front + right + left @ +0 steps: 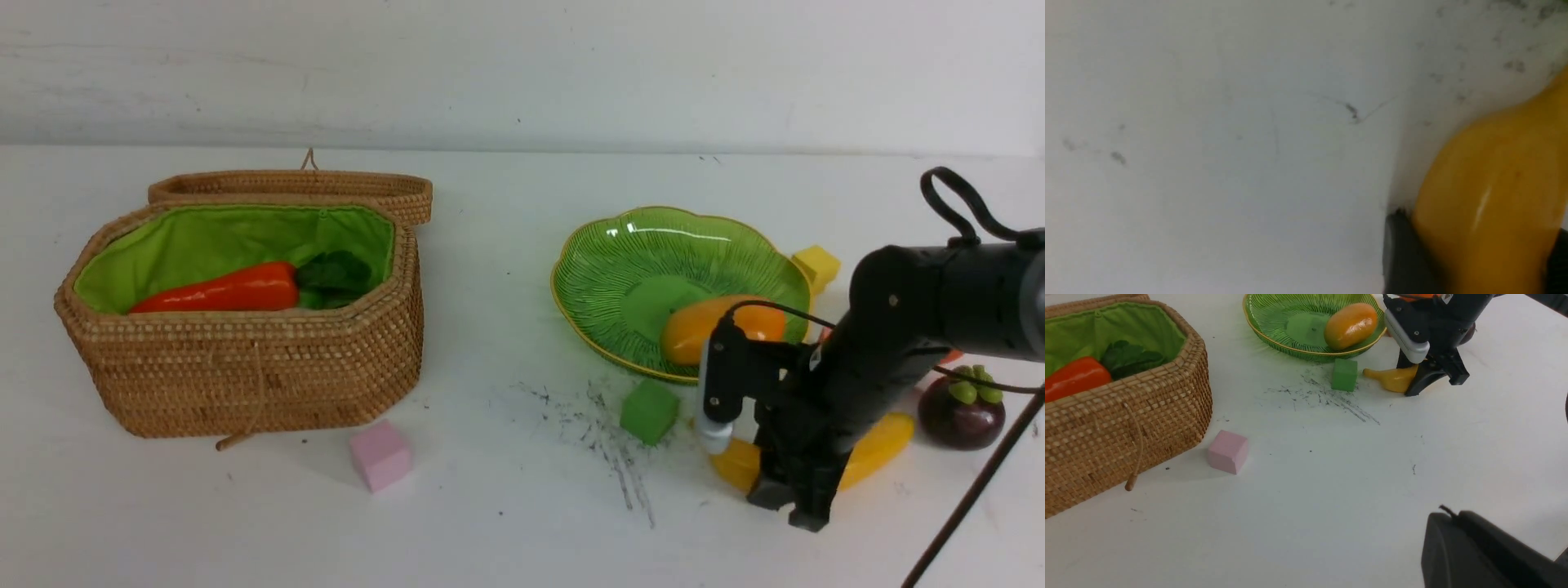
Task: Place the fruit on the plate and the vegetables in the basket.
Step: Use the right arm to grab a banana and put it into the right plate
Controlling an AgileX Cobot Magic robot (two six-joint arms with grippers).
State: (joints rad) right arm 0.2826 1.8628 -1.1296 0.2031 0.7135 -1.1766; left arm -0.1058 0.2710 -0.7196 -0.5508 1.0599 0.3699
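My right gripper (796, 502) is down at the table with its fingers on both sides of the yellow banana (878, 445), shut on it; the wrist view shows the banana (1490, 204) filling the gap. The orange-yellow mango (718, 327) lies in the green plate (637, 245). The dark purple mangosteen (961, 412) stands on the table at the right, with a sliver of the orange persimmon (949, 357) behind the arm. The carrot (220, 292) lies in the open wicker basket (245, 376). Radish and gourd are not visible. My left gripper (1453, 516) is shut and empty, above bare table.
A pink cube (380, 455) sits in front of the basket. A green cube (649, 410) sits by the plate's front rim, close to the banana. A yellow cube (815, 266) is behind the plate. The basket lid (294, 186) lies open at the back. A cable (971, 498) crosses the lower right.
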